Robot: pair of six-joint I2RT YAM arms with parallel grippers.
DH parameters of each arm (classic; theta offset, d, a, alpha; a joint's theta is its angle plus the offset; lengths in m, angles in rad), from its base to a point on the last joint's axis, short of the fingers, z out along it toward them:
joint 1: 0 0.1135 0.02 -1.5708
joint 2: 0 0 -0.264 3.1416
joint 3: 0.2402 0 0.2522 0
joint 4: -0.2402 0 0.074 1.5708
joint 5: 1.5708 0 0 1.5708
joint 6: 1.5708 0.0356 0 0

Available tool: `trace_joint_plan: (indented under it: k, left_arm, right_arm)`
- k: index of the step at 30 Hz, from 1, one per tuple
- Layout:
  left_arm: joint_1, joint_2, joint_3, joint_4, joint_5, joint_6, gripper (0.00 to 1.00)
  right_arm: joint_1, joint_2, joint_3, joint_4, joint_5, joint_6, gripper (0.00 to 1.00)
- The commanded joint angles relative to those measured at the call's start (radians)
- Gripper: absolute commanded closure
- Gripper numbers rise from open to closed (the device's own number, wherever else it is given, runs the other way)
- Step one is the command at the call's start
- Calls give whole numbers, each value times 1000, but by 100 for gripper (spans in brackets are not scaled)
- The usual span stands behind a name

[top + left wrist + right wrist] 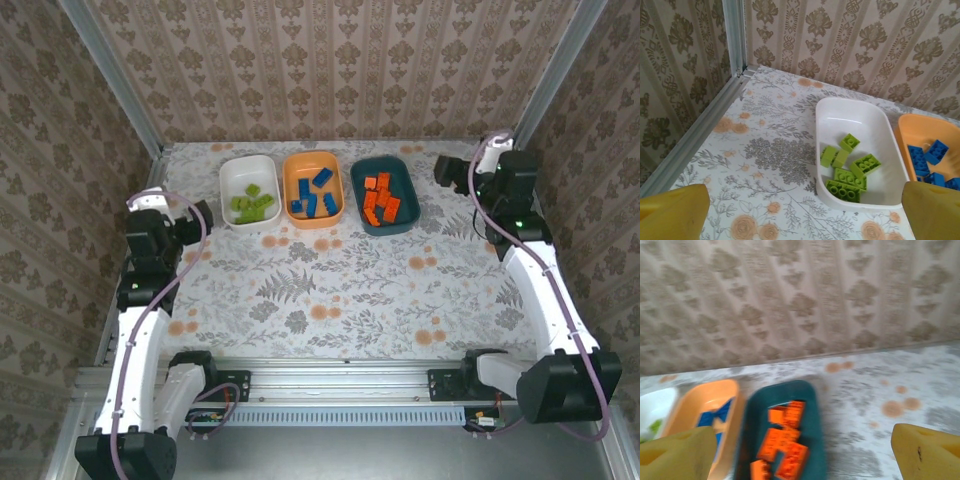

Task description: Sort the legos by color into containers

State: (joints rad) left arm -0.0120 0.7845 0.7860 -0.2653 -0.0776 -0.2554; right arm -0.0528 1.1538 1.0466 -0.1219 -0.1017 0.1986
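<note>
Three containers stand in a row at the back of the table. The white bowl [250, 172] holds several lime green legos [250, 205]. In the orange bowl [304, 164] lie several blue legos [314, 196], and several orange legos [380, 198] fill the dark teal bowl [386, 166]. My left gripper [200, 218] hangs open and empty just left of the white bowl [840, 106], the green legos [850, 167] ahead of its yellow fingertips [675, 210]. Right of the teal bowl [752, 415], my right gripper [447, 172] is open and holds nothing, with the orange legos [785, 440] blurred.
Patterned walls close off the back and both sides, with a metal rail [695, 130] along the left edge of the table. The floral tabletop [340, 290] lies in front of the bowls. A rail with both arm bases [340, 385] runs along the near edge.
</note>
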Motion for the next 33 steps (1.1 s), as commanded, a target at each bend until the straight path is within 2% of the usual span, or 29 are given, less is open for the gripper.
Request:
trace_joint_plan:
  k: [1, 4, 9, 17, 22, 29, 33]
  left_arm:
    - [2, -36, -44, 21, -46, 57, 0]
    - [5, -57, -83, 38, -70, 48, 0]
    - [8, -51, -108, 17, -82, 44, 0]
    - [19, 3, -135, 16, -124, 86, 0]
    - [58, 87, -176, 133, -128, 162, 0]
    - [85, 274, -253, 417, -98, 166, 0]
    - [80, 393, -251, 526, -61, 170, 0]
  right_arm:
    - [-58, -3, -120, 12, 113, -31, 8]
    - [-70, 20, -225, 139, 92, -19, 9]
    - [-70, 151, -331, 316, 59, -24, 9]
    - [-70, 282, -369, 457, 24, -35, 9]
    - [-68, 306, -378, 493, 3, -48, 9]
    - [-65, 341, -393, 516, -5, -50, 9]
    - [-64, 352, -408, 546, -12, -52, 9]
